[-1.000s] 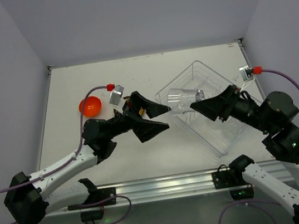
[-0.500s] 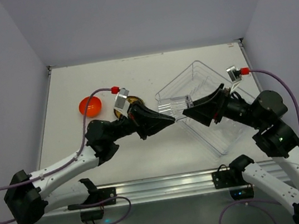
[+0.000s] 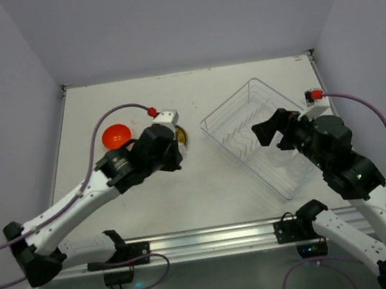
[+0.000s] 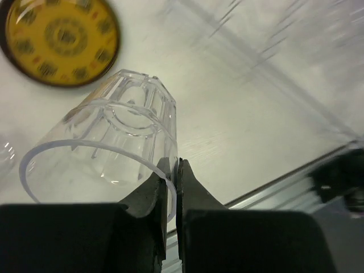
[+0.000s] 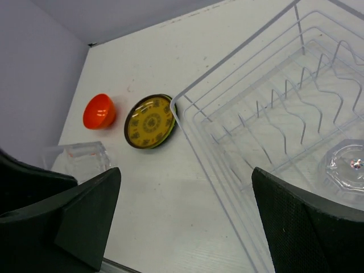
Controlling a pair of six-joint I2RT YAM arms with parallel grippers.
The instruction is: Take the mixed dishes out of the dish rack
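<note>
Left hand (image 4: 175, 170) clamped on rim of small clear plastic cup (image 4: 122, 136), over worktop (image 3: 209, 200) near olive-yellow patterned round plate (image 4: 60, 41); right hand (image 5: 186, 170) spread wide over large clear plastic dish rack (image 3: 277, 175); second clear cup (image 5: 352, 165) inside rack

The clear dish rack (image 3: 241, 126) sits skewed at centre-right of the top view. One clear cup (image 5: 348, 168) stands inside it. To its left the olive-yellow patterned plate (image 5: 151, 121) lies flat, with the orange bowl (image 5: 99, 111) just beyond. A second clear cup (image 4: 108, 148) hangs tilted, its rim pinched by the left gripper (image 4: 176, 165).
</note>
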